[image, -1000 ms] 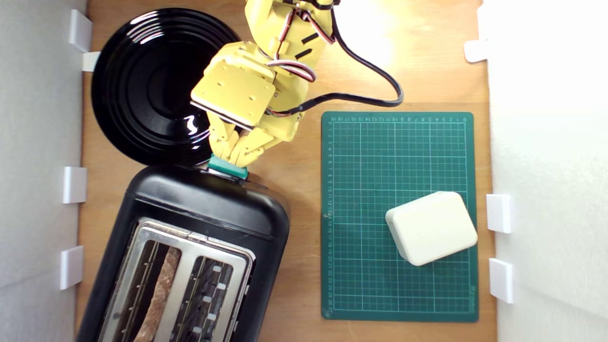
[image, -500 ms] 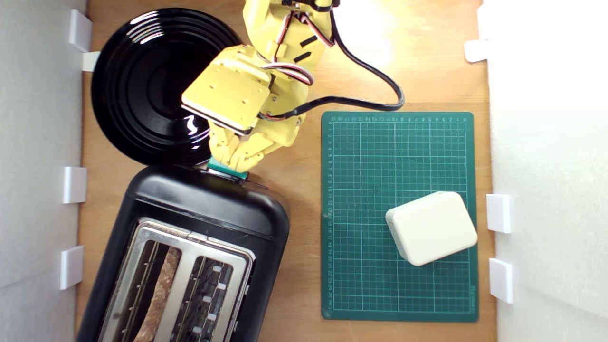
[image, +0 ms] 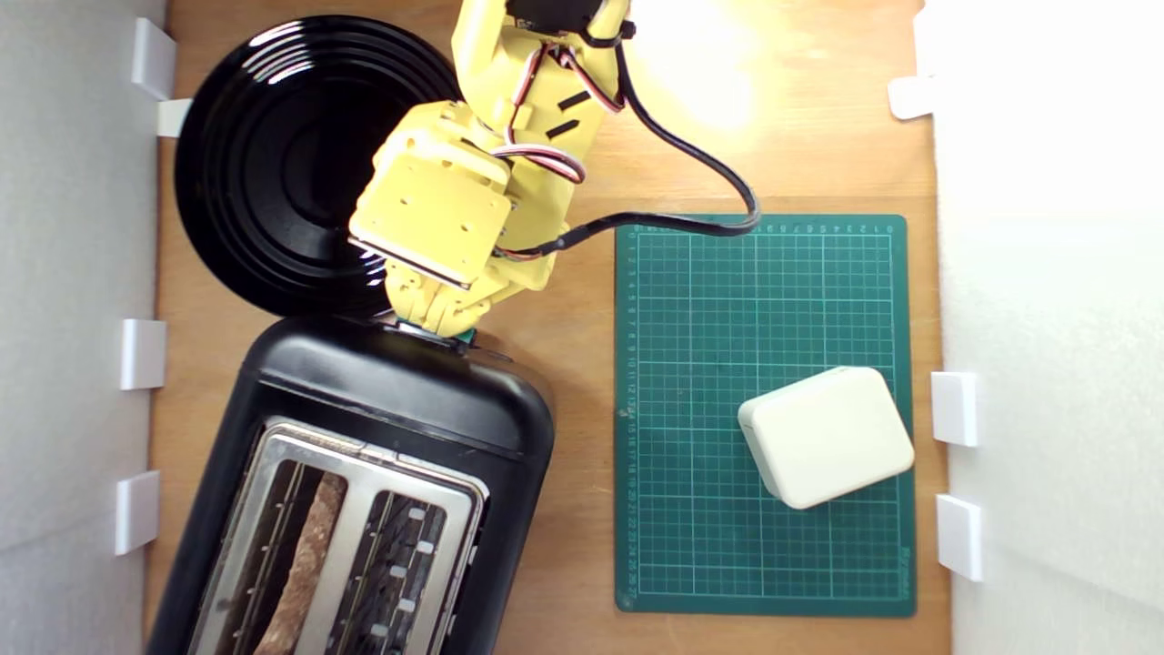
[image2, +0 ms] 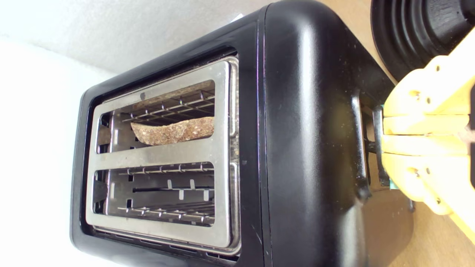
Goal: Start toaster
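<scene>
Yellow plastic arm (image: pixel 509 109) reaches in from the far edge of the wooden tabletop (image: pixel 582 300) and bends down steeply, its flat wrist block tilted over the near rim of the round glossy black plate (image: pixel 264 164). The gripper (image: pixel 436 318) points at the end face of the large glossy black two-slot toaster (image: pixel 391 400), and in the wrist view its yellow fingers (image2: pixel 419 144) lie pressed together with no gap, sitting on the small teal-green lever knob (image: pixel 467 338), of which only a sliver shows past them in both views. The jaws are clenched, gripping nothing between them.

That toaster stands at the near corner at the exterior view's left, skewed, its lever end just beside the plate. A brown slice of bread (image2: pixel 174 130) sits low in one slot of the silver plate; the other slot shows only wire guides.

Well to the exterior view's right of the toaster lies a green gridded cutting mat (image: pixel 764 300), with a small cream rounded box (image: pixel 826 435) resting on it.
</scene>
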Robot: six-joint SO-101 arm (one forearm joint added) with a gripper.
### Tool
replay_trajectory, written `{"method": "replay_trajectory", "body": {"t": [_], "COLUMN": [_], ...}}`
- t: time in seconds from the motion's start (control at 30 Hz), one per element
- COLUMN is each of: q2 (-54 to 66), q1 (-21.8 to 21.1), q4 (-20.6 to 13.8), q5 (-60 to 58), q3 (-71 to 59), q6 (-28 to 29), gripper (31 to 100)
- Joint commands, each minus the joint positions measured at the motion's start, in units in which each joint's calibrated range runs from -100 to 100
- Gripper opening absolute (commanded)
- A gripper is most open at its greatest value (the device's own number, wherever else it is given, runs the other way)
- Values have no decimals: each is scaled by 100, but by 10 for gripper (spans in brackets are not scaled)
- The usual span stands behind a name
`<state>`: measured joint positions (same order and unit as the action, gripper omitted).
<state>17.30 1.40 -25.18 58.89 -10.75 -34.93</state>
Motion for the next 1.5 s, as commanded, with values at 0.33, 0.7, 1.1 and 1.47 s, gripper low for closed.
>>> {"method": "replay_trajectory", "body": {"t": [0.33, 0.7, 1.1, 1.47], "q2": [-6, -206, -498, -556], "q1": [58, 58, 58, 58], "q4": [13, 4, 13, 23], "q5": [-121, -112, -112, -249], "q3": [189, 26, -47, -820], "q6": [-48, -53, -27, -27], "gripper": [314, 314, 314, 315]}}
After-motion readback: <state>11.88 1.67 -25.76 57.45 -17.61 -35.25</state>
